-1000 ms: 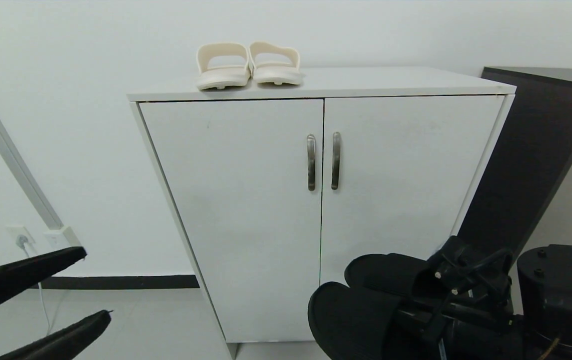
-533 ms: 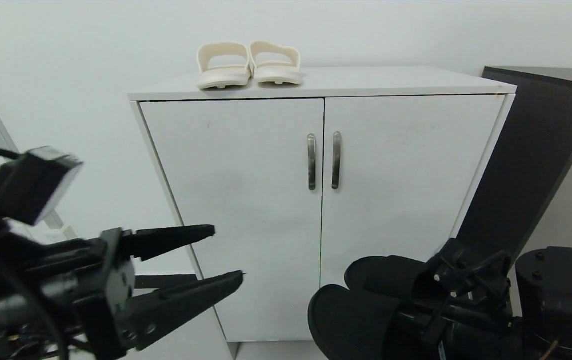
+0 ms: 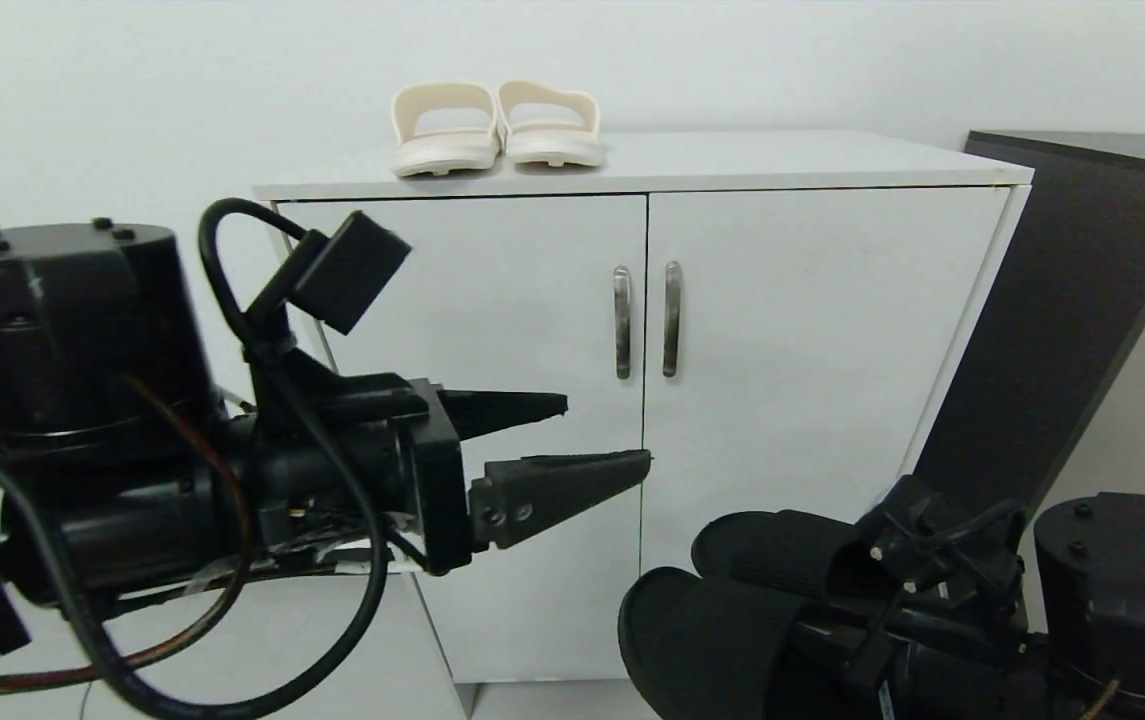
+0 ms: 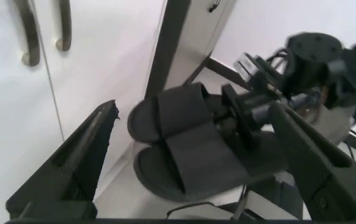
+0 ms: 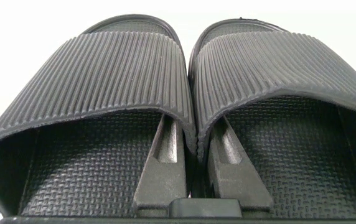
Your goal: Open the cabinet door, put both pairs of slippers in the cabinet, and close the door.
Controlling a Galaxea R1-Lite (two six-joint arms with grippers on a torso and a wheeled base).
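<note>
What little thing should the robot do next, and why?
Probably ease the open left gripper up to the left door handle and close on it: both cabinet doors are shut, and the right gripper holds the black slippers.

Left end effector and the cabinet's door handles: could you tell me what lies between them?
Nothing; the head view shows only bare door panel between the left end effector and the door handles.

Cabinet (image 3: 812,330) was closed, with cream slippers (image 3: 497,135) side by side on top. Left gripper (image 3: 607,432) hung before it, fingers apart. Right gripper (image 3: 877,595) clamped black slippers (image 3: 722,610) lower right.
</note>
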